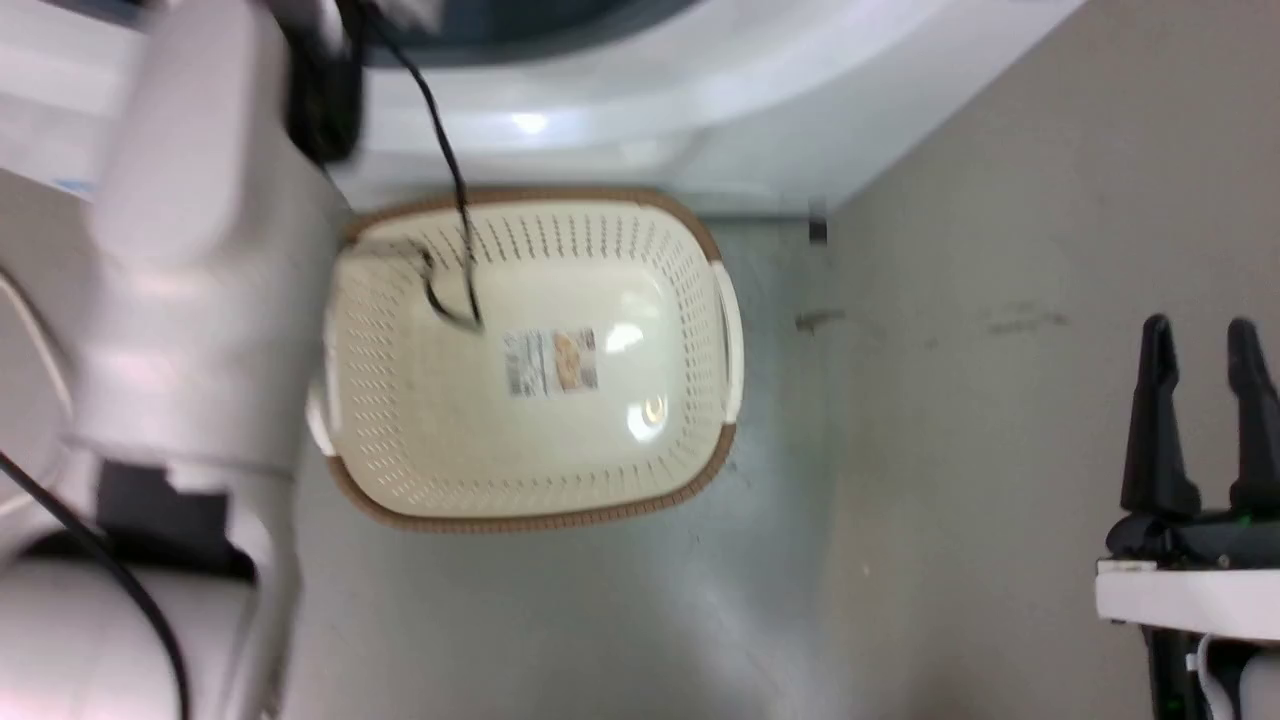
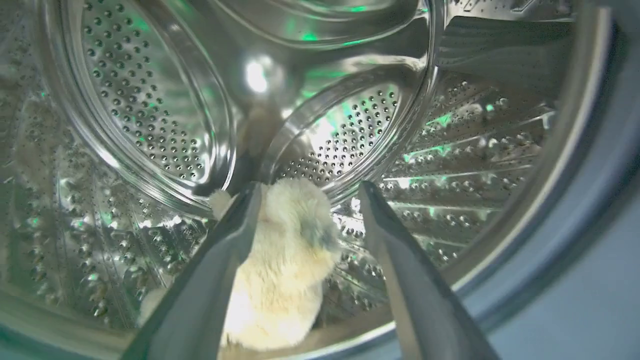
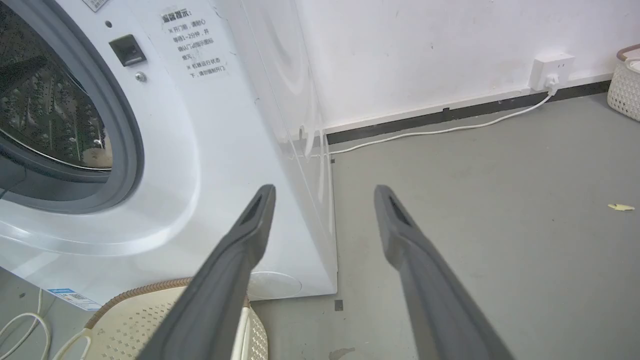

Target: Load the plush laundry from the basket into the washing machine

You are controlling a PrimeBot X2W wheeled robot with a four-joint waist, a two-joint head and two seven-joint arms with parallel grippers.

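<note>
Grey floor (image 1: pixel 1000 450) (scuffed) bears the basket (image 1: pixel 400 400); white wall (image 3: pixel 425 50) beyond.

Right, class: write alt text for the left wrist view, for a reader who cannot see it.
A fluffy beige toy lies at the bottom of a washing machine's perforated steel drum. The left claw points into the drum with its two dark fingers spread open, the toy showing between them.
</note>
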